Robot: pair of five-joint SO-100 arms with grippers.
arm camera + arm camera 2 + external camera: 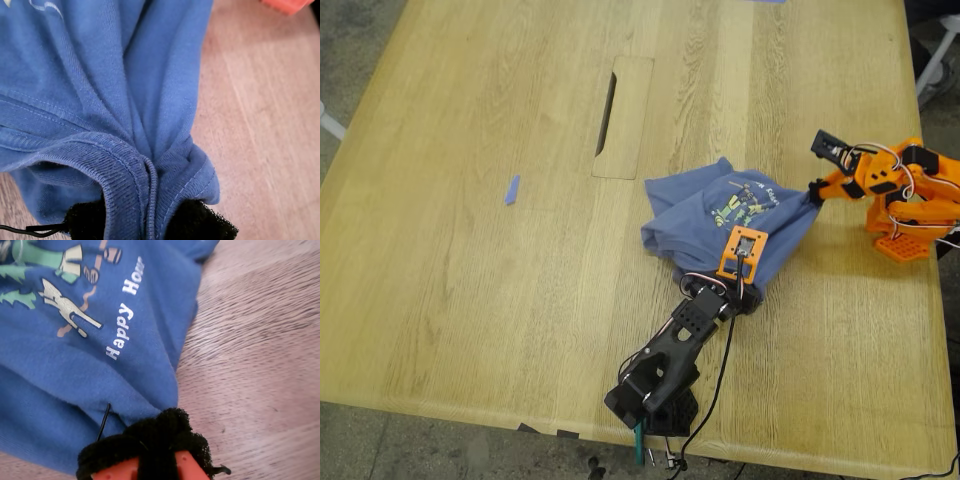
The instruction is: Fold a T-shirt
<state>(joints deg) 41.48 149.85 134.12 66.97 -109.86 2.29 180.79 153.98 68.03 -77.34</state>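
Observation:
The slate-blue T-shirt point(700, 225) lies bunched on the wooden table, right of centre in the exterior view, with its cartoon print and white text facing up. My first gripper point(744, 262), on the black arm, is shut on a ribbed edge of the T-shirt point(100, 75) at its near side; the cloth is pinched between the black pads point(85, 220). My second gripper point(815, 192), on the orange arm, is shut on the T-shirt point(75, 370) at the exterior view's right end, close to the "Happy Hour" text point(122, 310).
A long cable slot point(623, 117) is cut into the table behind the shirt. A small blue tape scrap point(512, 189) lies at the exterior view's left. The orange arm's base point(910, 235) stands at the right edge. The black arm's base point(655, 400) sits at the near edge.

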